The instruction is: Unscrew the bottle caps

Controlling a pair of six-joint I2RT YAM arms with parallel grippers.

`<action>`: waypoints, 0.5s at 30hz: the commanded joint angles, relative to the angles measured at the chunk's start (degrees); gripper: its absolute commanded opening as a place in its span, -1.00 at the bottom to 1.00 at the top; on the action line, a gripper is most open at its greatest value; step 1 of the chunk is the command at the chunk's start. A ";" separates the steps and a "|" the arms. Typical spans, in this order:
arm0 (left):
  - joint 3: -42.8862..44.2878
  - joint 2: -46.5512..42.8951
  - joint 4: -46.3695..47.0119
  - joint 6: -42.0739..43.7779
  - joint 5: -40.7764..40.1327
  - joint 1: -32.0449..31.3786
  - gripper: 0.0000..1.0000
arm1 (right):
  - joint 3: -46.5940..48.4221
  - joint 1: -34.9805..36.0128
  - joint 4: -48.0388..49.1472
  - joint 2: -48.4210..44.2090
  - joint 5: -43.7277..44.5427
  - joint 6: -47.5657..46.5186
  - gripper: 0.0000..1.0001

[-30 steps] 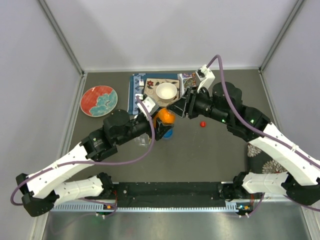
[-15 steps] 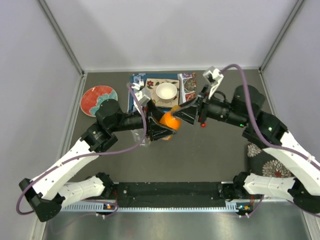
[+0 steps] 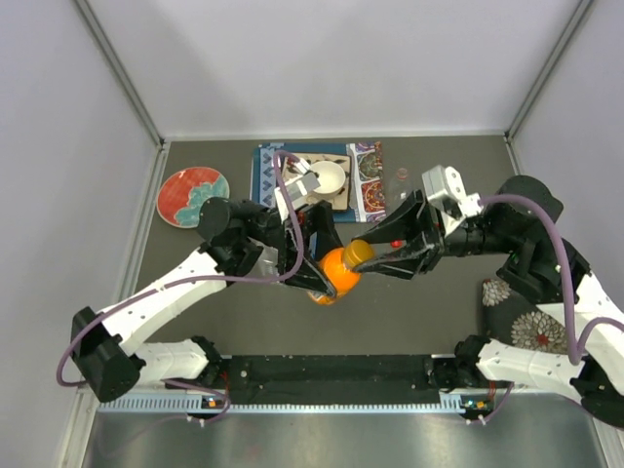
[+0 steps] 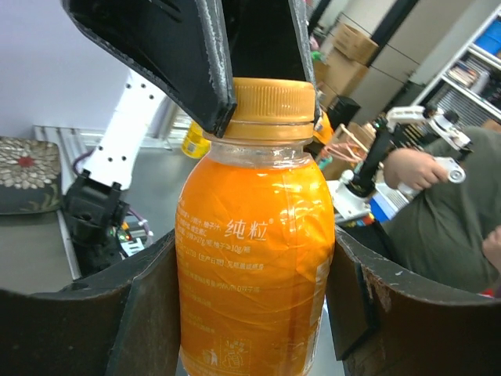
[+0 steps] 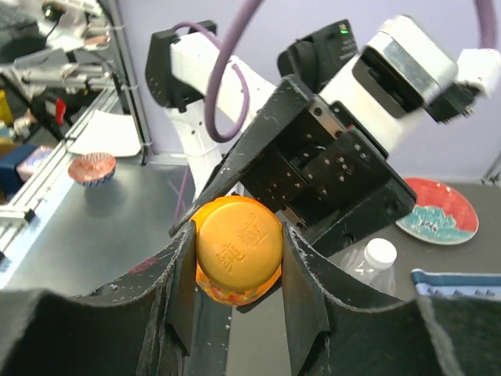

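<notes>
orange cap (image 5: 237,244) sits screwed on the orange bottle (image 4: 254,258), held up just nearer than the white bowl (image 3: 325,178). left fingers (image 4: 145,313) clamp the body, right fingers (image 5: 301,290) pinch the cap. unscrewing is in hand; next likely calls for twisting against a steady bottle.

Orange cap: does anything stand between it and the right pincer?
Nothing visible does. The right pincer is closed on the orange cap, one finger on each side, while the left pincer holds the orange bottle by its body.
</notes>
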 commanded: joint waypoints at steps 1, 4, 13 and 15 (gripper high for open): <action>1.42 0.15 22.24 -13.24 0.52 0.52 -0.43 | -1.69 0.39 -11.56 0.12 -14.49 -11.56 -1.00; 1.51 0.76 23.47 -14.38 1.13 0.52 -0.44 | -1.43 0.30 -17.52 1.86 -13.70 -16.83 -1.00; 2.30 -2.31 -1.08 6.58 1.40 0.61 -0.48 | 1.03 0.30 -20.27 2.76 -4.93 -16.15 -0.84; 4.75 -3.80 -21.28 21.95 -2.36 0.61 -0.49 | 2.17 0.30 -19.92 2.05 0.16 -14.04 -0.58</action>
